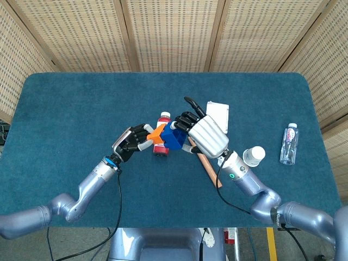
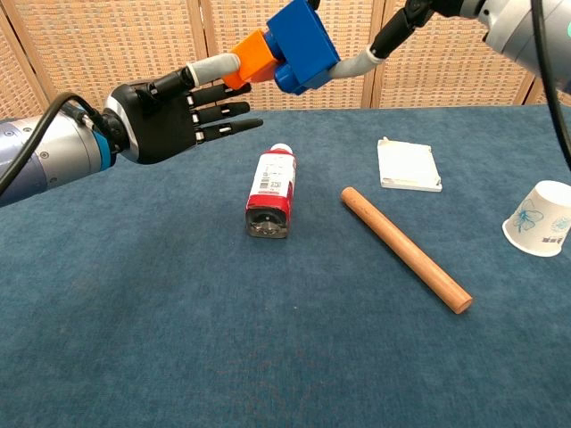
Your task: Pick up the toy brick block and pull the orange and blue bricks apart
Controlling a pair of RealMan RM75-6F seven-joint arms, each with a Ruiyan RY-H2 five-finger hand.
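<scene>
The toy block is held in the air above the table's middle, its orange brick (image 1: 158, 133) (image 2: 252, 55) still joined to its blue brick (image 1: 173, 137) (image 2: 303, 40). My black left hand (image 1: 129, 144) (image 2: 165, 120) pinches the orange end with its thumb, while its other fingers (image 2: 223, 111) are spread below. My silver right hand (image 1: 206, 136) wraps around the blue end from the right. In the chest view only its grey thumb (image 2: 357, 64), pressed on the blue brick, and part of its arm show.
A red and white bottle (image 2: 272, 192) lies on the blue cloth under the block. A wooden rod (image 2: 406, 248) lies to its right, with a white flat box (image 2: 408, 165) behind it. A paper cup (image 2: 538, 218) and a water bottle (image 1: 289, 143) sit at the right.
</scene>
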